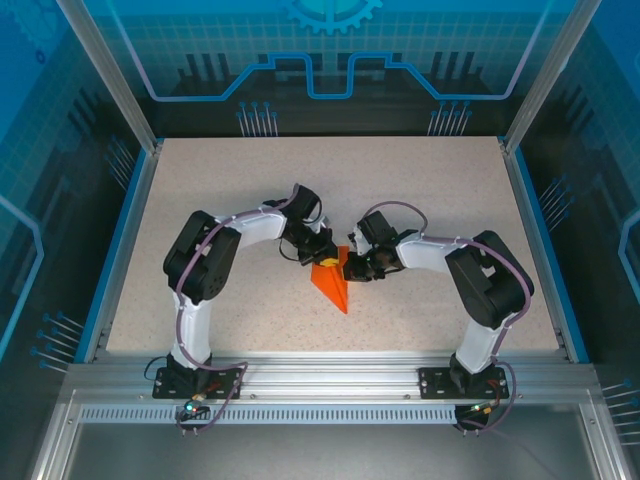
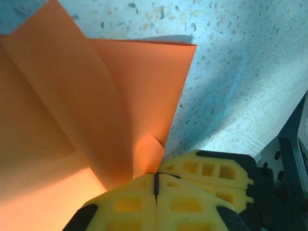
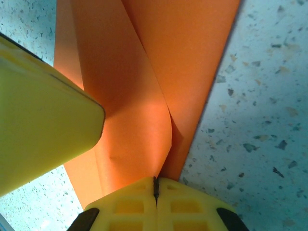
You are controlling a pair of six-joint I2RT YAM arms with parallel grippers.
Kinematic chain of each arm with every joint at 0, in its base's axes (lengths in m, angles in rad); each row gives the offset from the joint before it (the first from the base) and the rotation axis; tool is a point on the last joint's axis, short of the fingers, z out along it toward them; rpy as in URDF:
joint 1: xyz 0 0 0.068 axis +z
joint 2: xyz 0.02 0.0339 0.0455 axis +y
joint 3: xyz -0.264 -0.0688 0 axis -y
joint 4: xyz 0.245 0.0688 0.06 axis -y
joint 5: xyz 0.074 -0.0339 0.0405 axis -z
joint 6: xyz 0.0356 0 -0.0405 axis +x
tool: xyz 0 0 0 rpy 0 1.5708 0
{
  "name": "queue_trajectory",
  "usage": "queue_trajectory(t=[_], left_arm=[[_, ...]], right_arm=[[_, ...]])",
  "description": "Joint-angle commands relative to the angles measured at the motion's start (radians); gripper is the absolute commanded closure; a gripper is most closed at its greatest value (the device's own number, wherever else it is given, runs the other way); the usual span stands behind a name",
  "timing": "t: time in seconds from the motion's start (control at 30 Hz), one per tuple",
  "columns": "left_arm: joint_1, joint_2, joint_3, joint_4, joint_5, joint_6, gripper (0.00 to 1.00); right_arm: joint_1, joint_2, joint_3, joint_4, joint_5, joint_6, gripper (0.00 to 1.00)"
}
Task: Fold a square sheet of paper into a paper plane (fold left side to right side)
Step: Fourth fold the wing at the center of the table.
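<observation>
Risks, as I judge them:
- Desk point(image 1: 420, 190): the top looks smooth and probably has little grip. If a flap is swept left to right with nothing pinning the rest, the whole piece may slide instead of creasing.
- Sheet of paper point(image 1: 333, 285): it lies at mid-desk between the two arms, already a pointed shape with its tip toward the arm bases and its wide end lifted. Both ends of that lifted edge are held, so arms moving apart or out of step would tear it or pull it skewed. That would set the crease off the centre line.
- Left gripper point(image 2: 156, 180) and right gripper point(image 3: 155, 185): they work very close together. In the right wrist view a bulky yellow finger point(image 3: 43, 120), probably the left one's, presses beside the paper, so a collision or a crushed layer is possible.
- Small curl at the left pinch point(image 2: 150, 151): it may be flattened into a stray crease.

Grip state: the left gripper is clenched with its pads meeting on a corner of the paper. The right gripper is likewise clamped on the paper's edge.

Materials and shapes:
- Desk: pale speckled stone-look surface, matt and flat.
- Paper: thin, plain bright orange, uncoated. The layers bow softly and overlap, one straight crease shows, and the edges are sharp.
- Fingers: yellow moulded plastic with rounded noses, ribbed with square pockets and black at the sides
</observation>
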State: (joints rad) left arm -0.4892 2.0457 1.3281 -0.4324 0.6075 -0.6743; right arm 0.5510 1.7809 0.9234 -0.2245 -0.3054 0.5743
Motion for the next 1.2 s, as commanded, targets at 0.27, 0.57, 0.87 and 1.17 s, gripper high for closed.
queue_trajectory(t=[0.27,0.57,0.87,1.17], left_arm=[[-0.008,0.042,0.008,-0.079,-0.049,0.058,0.96],[-0.008,0.055,-0.029,-0.077,-0.082,0.070,0.98],[-0.009,0.057,-0.085,-0.057,-0.107,0.070,0.99],[-0.008,0.051,-0.138,-0.020,-0.109,0.055,0.99]], right_arm=[[0.017,0.041,0.007,-0.085,0.038,-0.028,0.99],[0.017,0.039,0.006,-0.091,0.044,-0.029,0.99],[0.013,0.006,0.004,-0.046,0.025,-0.017,0.96],[-0.007,-0.152,-0.014,0.029,-0.021,0.001,0.82]])
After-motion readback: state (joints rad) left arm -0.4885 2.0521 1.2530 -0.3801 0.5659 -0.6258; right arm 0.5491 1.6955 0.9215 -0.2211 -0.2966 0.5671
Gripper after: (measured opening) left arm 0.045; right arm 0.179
